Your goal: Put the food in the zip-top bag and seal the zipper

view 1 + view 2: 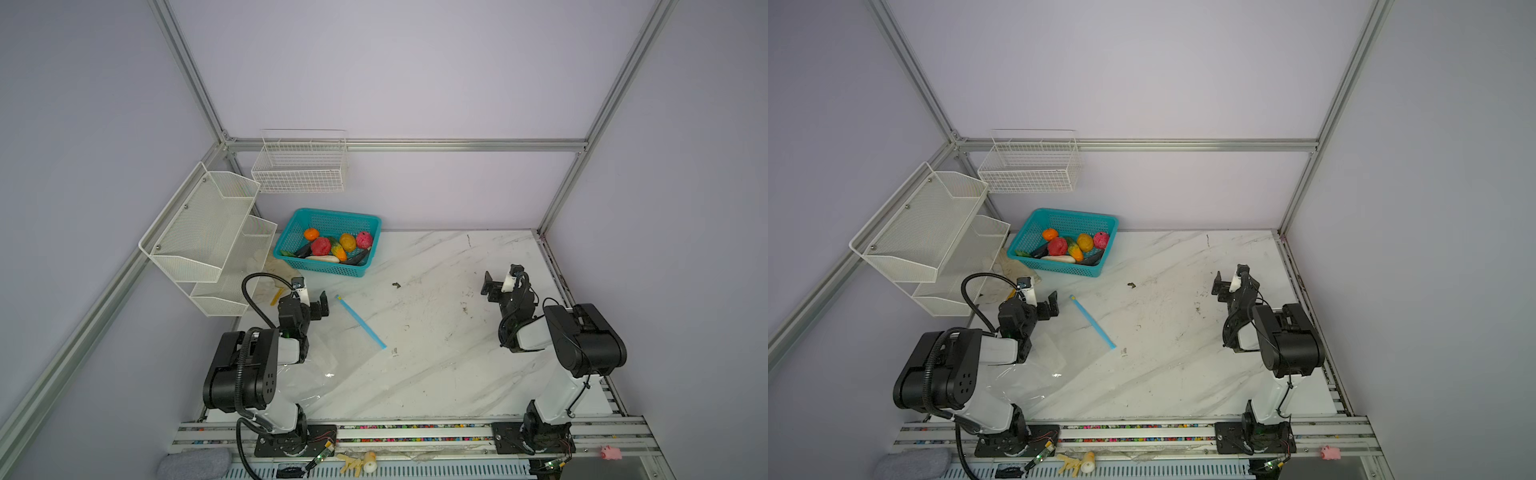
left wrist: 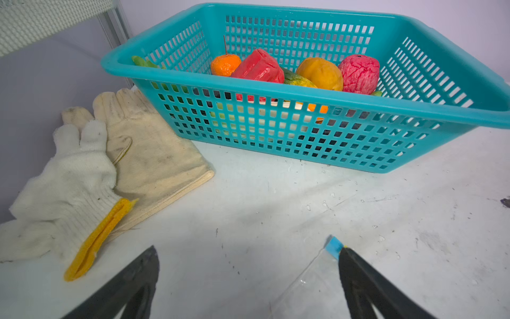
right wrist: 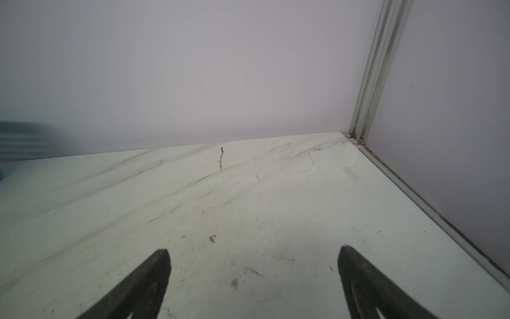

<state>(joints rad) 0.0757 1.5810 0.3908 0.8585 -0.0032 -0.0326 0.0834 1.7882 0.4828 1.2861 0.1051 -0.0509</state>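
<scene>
**Left claw** stands released, its two dark tapered fingers spread wide above the counter. One tip sits just beside the end of the zipper, a thin light-blue strip; whether they touch cannot be told. The right claw, equally spread and holding nothing, hovers over bare, scuffed, marble-veined surface at the right of both top views. The zip-top bag, clear and crinkly, lies flat at lower left of centre in a top view. It is partly under the left arm, and its zipper runs diagonally toward the middle. Above it, left of centre, the food, knobbly orange, red, pink, yellow-orange, white and dark pieces, is heaped in a teal perforated plastic basket by the back wall. Two soiled knit gloves, one yellow-cuffed, lie beside the basket.
</scene>
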